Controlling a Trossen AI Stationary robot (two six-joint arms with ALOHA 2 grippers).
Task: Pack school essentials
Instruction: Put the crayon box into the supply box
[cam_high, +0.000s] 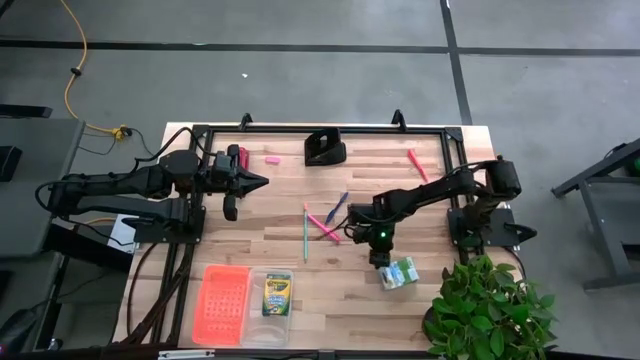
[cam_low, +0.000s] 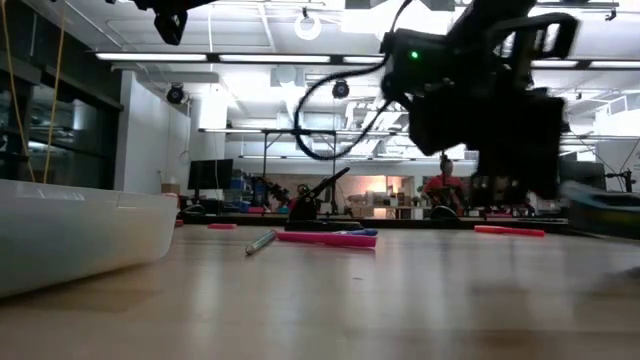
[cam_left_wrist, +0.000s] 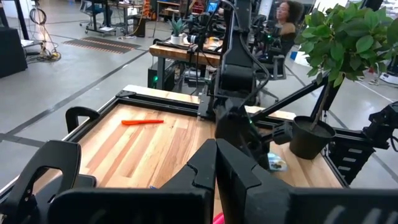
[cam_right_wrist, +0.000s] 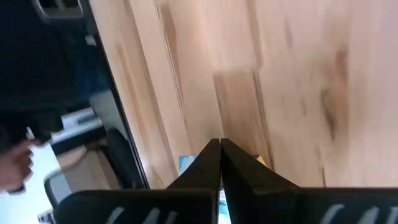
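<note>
**Green-and-white box under the right pincer**

Green-and-white, the small box (cam_high: 398, 272) lies at about four o'clock on the surface (cam_high: 380, 180), just below the right pincer (cam_high: 379, 257).

High view: one clear bin (cam_high: 271, 325) at six o'clock holding one crayon box (cam_high: 276, 295), one orange lid (cam_high: 222, 304) beside it; three pens mid-surface, counting a green pen (cam_high: 305, 235) and a pink pen (cam_high: 322, 226); one red pen (cam_high: 417, 164) at one o'clock; one eraser (cam_high: 272, 159). The left pincer (cam_high: 258, 181) waits at ten o'clock, fingers together.

Low view: nothing new to count.

Right wrist view: fingers together above the box. To my eye they should part, straddle it squarely, then lower.
</note>
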